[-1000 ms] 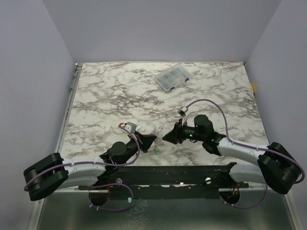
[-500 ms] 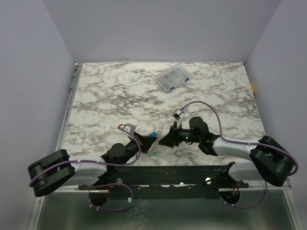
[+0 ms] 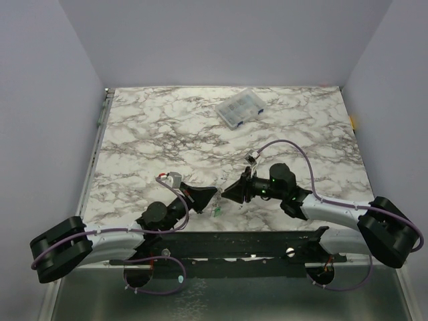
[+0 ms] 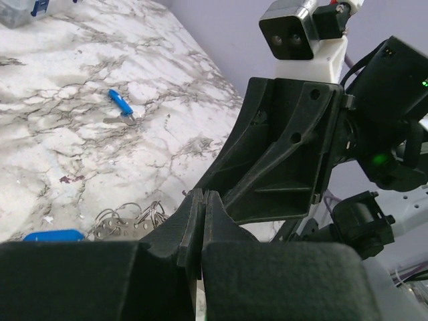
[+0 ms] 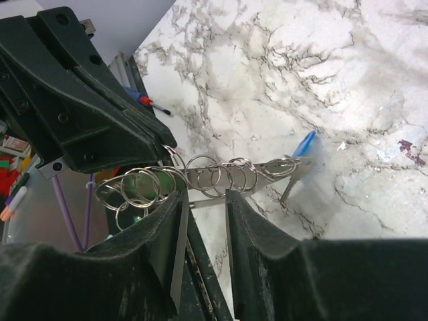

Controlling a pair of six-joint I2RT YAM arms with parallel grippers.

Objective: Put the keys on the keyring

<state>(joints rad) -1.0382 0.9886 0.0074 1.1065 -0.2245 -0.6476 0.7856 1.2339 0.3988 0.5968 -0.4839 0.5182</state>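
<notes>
- Left fingers point(image 4: 192, 231) are clenched on one end of the thin silvery keyring chain of linked metal rings point(image 5: 214, 175), which is held above the marble-patterned table point(image 3: 167, 134).
- Right fingers point(image 5: 164, 234) stand apart at the chain's middle; whether they grip it cannot be told.
- A blue-headed metal key point(image 5: 304, 144) sits at the chain's far end; it showed in the top view half a second ago and no longer does.
- The green-headed metal key point(image 3: 217, 212) hangs below, unchanged.

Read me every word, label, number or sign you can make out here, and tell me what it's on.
No text can be read in any view.
Clear compartment box: any label is too small to read.
Coloured clutter at the left edge of the right wrist view: blurred, unreadable.
</notes>
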